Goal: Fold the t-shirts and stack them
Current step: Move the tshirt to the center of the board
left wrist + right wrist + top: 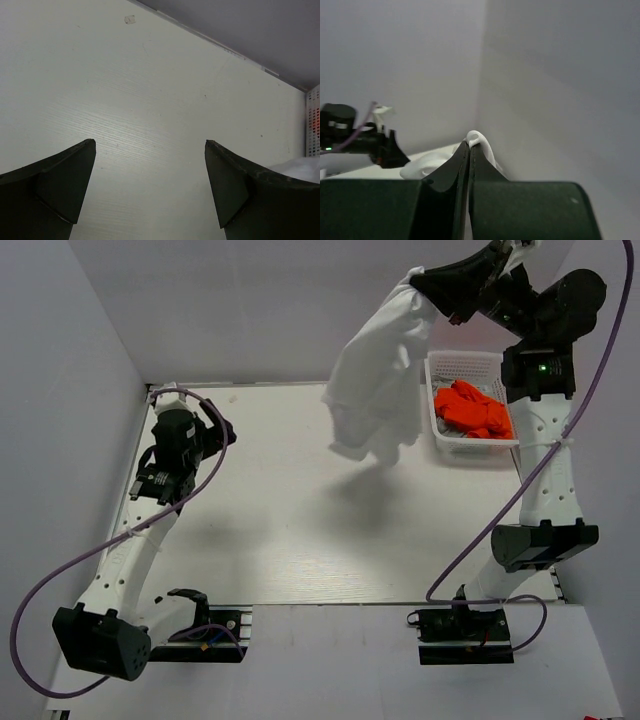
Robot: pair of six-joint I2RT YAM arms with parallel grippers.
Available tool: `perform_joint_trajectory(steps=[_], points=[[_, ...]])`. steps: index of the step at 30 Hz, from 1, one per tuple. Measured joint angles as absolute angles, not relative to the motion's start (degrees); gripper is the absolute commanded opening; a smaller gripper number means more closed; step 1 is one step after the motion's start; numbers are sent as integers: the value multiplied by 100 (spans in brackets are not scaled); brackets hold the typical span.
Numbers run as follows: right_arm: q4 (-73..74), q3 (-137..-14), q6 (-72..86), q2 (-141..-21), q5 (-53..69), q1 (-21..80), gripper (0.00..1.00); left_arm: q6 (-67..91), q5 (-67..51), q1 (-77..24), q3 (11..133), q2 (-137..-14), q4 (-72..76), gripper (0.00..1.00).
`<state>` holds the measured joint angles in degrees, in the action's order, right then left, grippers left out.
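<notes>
My right gripper point(420, 282) is raised high at the back right and shut on the white t-shirt point(375, 380), which hangs down in a loose bunch above the table. In the right wrist view a fold of the white t-shirt point(482, 142) pokes out between the closed fingertips of the right gripper point(470, 145). The orange t-shirt point(472, 408) lies crumpled in the basket. My left gripper point(215, 430) is open and empty, well above the table at the left; in its wrist view the left gripper point(150, 145) shows only bare table between its fingers.
A white lattice basket point(440, 440) stands at the back right of the white table point(290, 530); its edge shows in the left wrist view point(314, 120). Grey walls close in the back and sides. A purple cable loops beside each arm.
</notes>
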<state>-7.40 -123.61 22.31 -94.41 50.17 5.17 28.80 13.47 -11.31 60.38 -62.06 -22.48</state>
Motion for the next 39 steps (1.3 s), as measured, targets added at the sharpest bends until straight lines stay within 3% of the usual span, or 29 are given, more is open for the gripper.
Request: perform_joint_trajectory(steps=[6, 9, 12, 14, 15, 16, 19, 23, 31, 39], points=[[-1820, -12512, 3275, -9806, 5717, 1037, 0, 3129, 1372, -1131, 6073, -5975, -2639, 100], [-1955, -11535, 3210, -9566, 5784, 1221, 0, 3301, 1470, -1131, 6073, -5830, -2808, 100], [-1778, -9741, 2744, -9164, 5417, 1262, 3, 3527, 1647, -1131, 6073, -5760, -2989, 100], [-1555, -8569, 2508, -9105, 4995, 1240, 30, 3691, 1743, -1131, 6073, -5798, -3098, 100], [-1446, -7999, 2410, -9142, 4744, 1225, 77, 3793, 1789, -1131, 6073, -5841, -3188, 100], [-1238, -7481, 2353, -9225, 4499, 1205, 90, 3863, 1813, -1131, 6073, -5920, -3249, 100], [-582, -6545, 2038, -9603, 3861, 1170, 90, 4080, 1841, -1129, 6073, -6283, -3457, 100], [274, -6390, 1732, -9808, 3212, 1186, 90, 4281, 1625, -1129, 5966, -6901, -3708, 100], [580, -5813, 1592, -8993, 2117, 1601, 90, 4512, 843, -1175, 5059, -7483, -4160, 100], [1188, -5334, 1597, -8785, 1566, 2646, 90, 4696, 633, -1175, 4530, -7673, -4278, 100]])
